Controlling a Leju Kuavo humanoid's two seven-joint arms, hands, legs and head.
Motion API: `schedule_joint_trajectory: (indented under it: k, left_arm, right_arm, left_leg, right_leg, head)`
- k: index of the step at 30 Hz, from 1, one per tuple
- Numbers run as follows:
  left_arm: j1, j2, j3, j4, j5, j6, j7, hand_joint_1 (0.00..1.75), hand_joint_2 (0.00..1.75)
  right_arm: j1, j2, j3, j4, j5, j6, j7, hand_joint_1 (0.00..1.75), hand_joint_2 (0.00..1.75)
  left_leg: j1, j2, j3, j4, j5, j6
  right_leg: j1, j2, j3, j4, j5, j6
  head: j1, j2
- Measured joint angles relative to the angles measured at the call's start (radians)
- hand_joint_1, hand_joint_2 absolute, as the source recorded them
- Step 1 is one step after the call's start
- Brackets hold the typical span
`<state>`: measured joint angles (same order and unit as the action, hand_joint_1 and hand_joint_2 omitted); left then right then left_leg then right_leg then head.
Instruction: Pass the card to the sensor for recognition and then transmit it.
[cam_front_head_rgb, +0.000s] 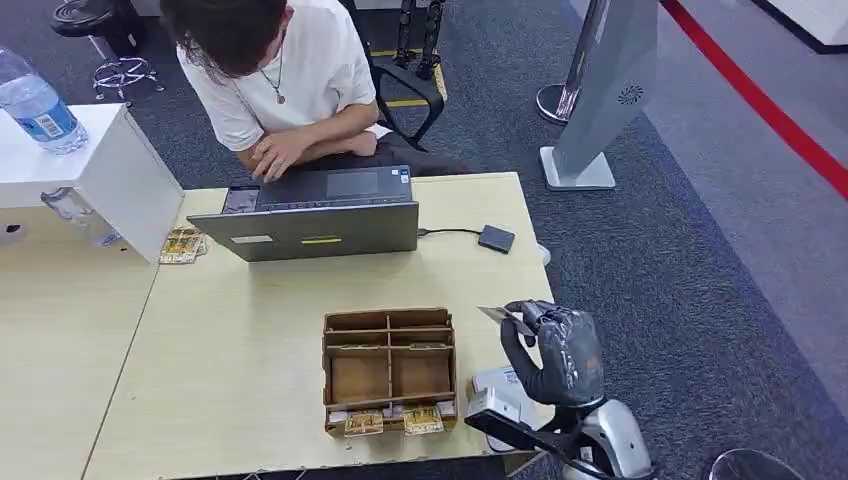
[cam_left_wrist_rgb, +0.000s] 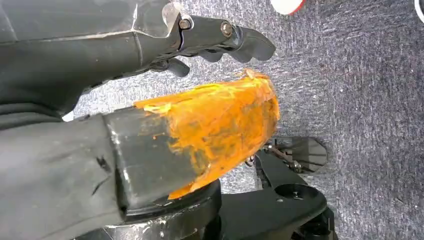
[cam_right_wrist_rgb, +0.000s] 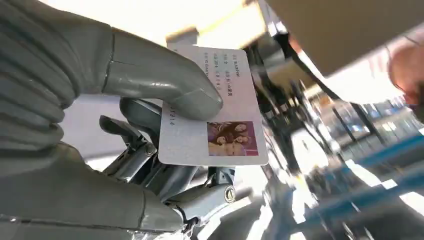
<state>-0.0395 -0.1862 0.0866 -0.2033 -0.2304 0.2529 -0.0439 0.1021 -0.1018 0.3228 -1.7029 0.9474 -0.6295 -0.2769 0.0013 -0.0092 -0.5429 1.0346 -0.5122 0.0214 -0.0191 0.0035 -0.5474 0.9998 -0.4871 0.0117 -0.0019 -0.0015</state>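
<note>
Right hand (cam_front_head_rgb: 556, 350): pinches 1 flat white card (cam_front_head_rgb: 505, 319) | left hand (cam_left_wrist_rgb: 220, 37): state unclear | 1 wooden tray (cam_front_head_rgb: 388, 372) left of right hand

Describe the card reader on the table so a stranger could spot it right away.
Start at the open laptop on the wooden table. Follow its black cable toward the table's right edge to the card reader: a small, flat, dark square pad, the one thing lying there.

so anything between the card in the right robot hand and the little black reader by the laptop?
Nothing visible. The right robot hand holds the card above the table's right edge; the black reader lies farther along on bare tabletop. The wooden organizer sits to the card's left, off the path.
</note>
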Motion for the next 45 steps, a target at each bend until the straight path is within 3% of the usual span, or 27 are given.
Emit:
schedule_joint_trajectory:
  k: [11,19,28,45]
  left_arm:
    - [0.001,0.003,0.032,0.000,0.000,0.015,-0.010,0.00,0.00]
    - [0.001,0.013,0.047,0.000,-0.005,0.023,-0.012,0.00,0.00]
    - [0.001,0.018,0.061,0.000,-0.006,0.024,-0.018,0.00,0.00]
    - [0.001,0.019,0.069,0.000,-0.018,0.023,-0.018,0.00,0.00]
  right_arm:
    - [0.084,-0.017,-0.089,0.016,-0.318,0.186,-0.099,1.75,1.75]
    - [0.112,-0.016,-0.150,0.060,-0.437,0.307,-0.132,1.75,1.75]
    - [0.119,-0.016,-0.168,0.127,-0.487,0.383,-0.129,1.75,1.75]
    - [0.088,-0.010,-0.174,0.293,-0.531,0.456,-0.105,1.75,1.75]
  left_leg:
    - [0.000,0.000,0.000,0.000,0.000,0.000]
    - [0.000,0.000,0.000,0.000,0.000,0.000]
    - [0.000,0.000,0.000,0.000,0.000,0.000]
    - [0.000,0.000,0.000,0.000,0.000,0.000]
  right_leg:
    - [0.000,0.000,0.000,0.000,0.000,0.000]
    - [0.000,0.000,0.000,0.000,0.000,0.000]
    - [0.000,0.000,0.000,0.000,0.000,0.000]
    - [0.000,0.000,0.000,0.000,0.000,0.000]
  head:
    - [0.000,0.000]
    - [0.000,0.000]
    - [0.000,0.000]
    - [0.000,0.000]
